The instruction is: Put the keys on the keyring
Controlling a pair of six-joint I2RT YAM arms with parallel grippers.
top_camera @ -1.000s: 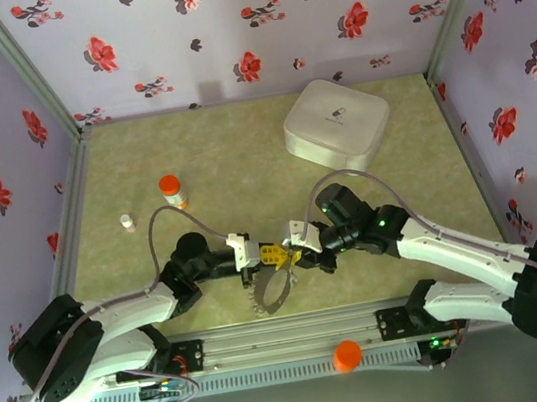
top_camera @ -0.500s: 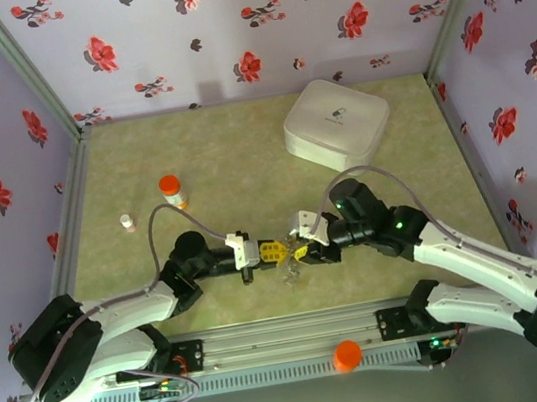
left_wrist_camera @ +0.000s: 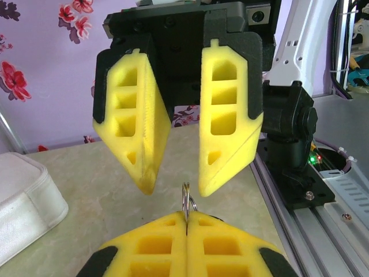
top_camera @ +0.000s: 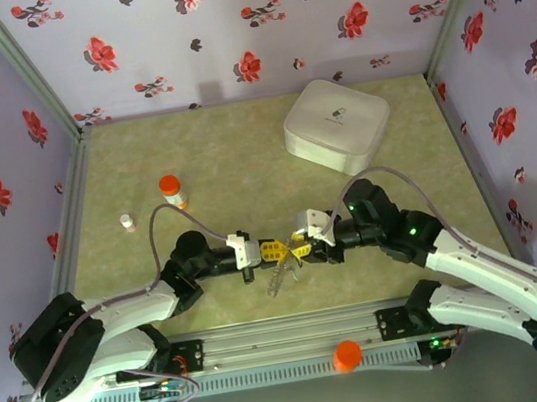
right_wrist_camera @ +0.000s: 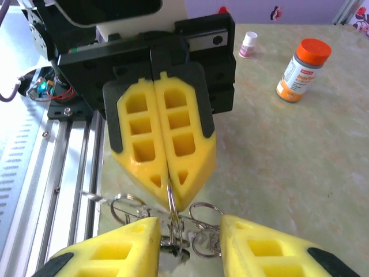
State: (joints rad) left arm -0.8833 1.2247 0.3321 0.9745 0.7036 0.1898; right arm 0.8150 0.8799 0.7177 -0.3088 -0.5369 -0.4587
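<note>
Left gripper [top_camera: 274, 251] was clamped fully shut, and from its own wrist cam you could see a thin metal loop of the keyring [left_wrist_camera: 187, 203] pinched right at the seam between the two yellow pads, poking up on edge. The right gripper [top_camera: 303, 247] sat nose to nose with it, partly open with nothing in it. In the right wrist view its pads [right_wrist_camera: 138, 242] stood either side of the dangling metal without clearly touching any of it. The rest of the keyring [right_wrist_camera: 204, 234] hung under the left gripper's tip [right_wrist_camera: 170, 193] as a little tangle of silvery wire loops, some splayed left and some right. There was a darker lump in the middle, but honestly it was too bunched up for me to tell what was what in there. From the overhead cam that tangle [top_camera: 278, 278] dangled just below where the two grippers met, over the near part of the greenish worktop [top_camera: 222, 157], close to the rail. Further out, an orange-capped bottle [top_camera: 172, 188] stood upright on the left side with a tiny white vial [top_camera: 127, 222] near it. A white rounded-square box [top_camera: 336, 125] sat well apart at the far right. An orange round thing [top_camera: 347, 354] sat on the front rail between the arm bases.
</note>
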